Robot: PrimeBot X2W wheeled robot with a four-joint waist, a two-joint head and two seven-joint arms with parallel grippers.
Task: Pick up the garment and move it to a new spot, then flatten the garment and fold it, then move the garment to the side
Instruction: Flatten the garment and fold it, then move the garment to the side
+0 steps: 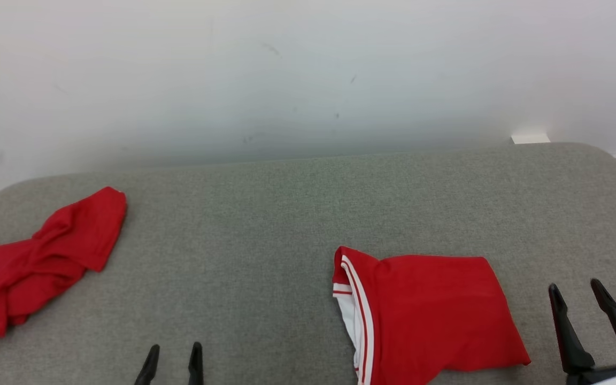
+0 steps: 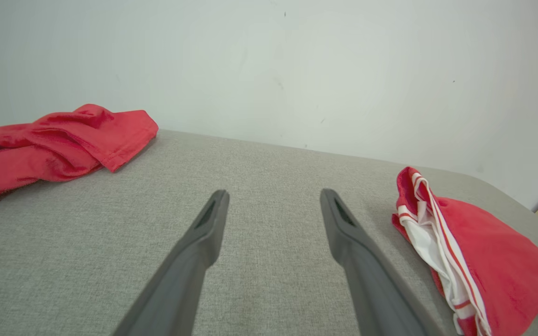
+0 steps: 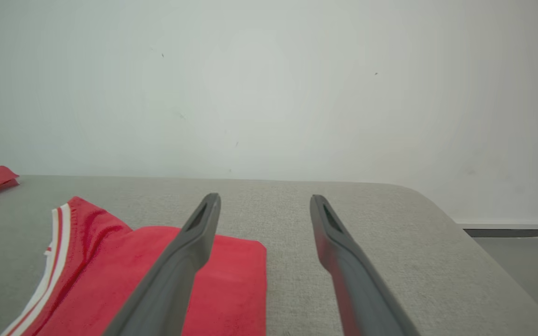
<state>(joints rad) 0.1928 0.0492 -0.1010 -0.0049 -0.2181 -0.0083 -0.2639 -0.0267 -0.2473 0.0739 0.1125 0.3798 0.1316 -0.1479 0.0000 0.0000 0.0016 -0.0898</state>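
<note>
A folded red garment (image 1: 431, 315) with white-striped trim lies at the front right of the grey table (image 1: 265, 214); it also shows in the left wrist view (image 2: 488, 266) and the right wrist view (image 3: 124, 270). A crumpled red garment (image 1: 30, 262) lies at the table's left edge, also visible as a heap (image 2: 49, 144). My left gripper (image 1: 175, 354) is open near the front edge, left of the folded garment, holding nothing (image 2: 273, 198). My right gripper (image 1: 575, 291) is open just right of the folded garment, empty (image 3: 264, 200).
A white wall (image 1: 308, 75) rises right behind the table's far edge. The table's corners are rounded, and a strip of floor (image 3: 521, 252) lies beyond its right end. Bare grey surface spreads between the two garments.
</note>
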